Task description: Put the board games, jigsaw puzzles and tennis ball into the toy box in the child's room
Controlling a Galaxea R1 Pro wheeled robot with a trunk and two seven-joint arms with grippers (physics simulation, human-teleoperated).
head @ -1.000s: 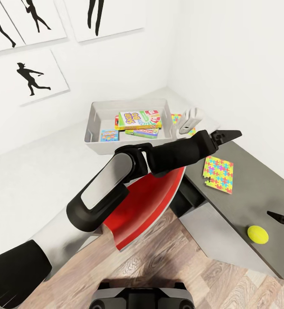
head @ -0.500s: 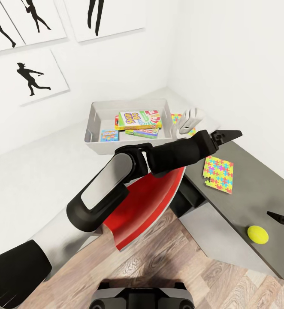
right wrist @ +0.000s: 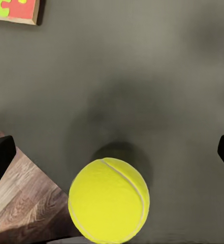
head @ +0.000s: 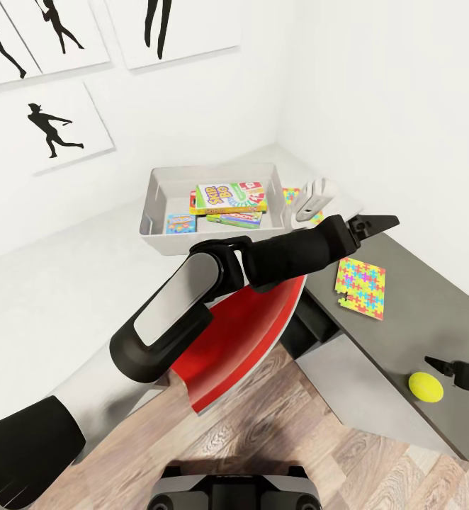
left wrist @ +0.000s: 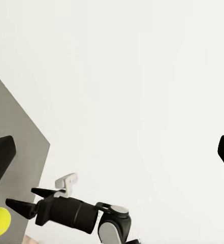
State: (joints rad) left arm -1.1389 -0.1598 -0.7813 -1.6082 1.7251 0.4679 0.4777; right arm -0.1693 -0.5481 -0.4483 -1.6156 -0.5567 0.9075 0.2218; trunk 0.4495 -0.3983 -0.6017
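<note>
Yellow-green, the tennis ball (head: 426, 387) is seen resting on the dark grey side table (head: 433, 312), near its front edge and well to the right. The right gripper (head: 441, 367) is held just beside the ball at its far right, and its fingers are spread wide apart, as shown by the two dark tips at the edges of the right wrist view, with the ball (right wrist: 108, 200) lying on the table between and ahead of them, untouched. One jigsaw puzzle (head: 362, 287) is laid flat on the same dark table, farther back. The toy box (head: 155, 205) is set on the pale desk at the far side, and board games (head: 229, 198) are stacked inside it. A second jigsaw puzzle (head: 290, 195) is partly visible just right of the box. The left gripper (head: 373, 222) is raised above the far end of the dark table, its fingers apart and empty.
</note>
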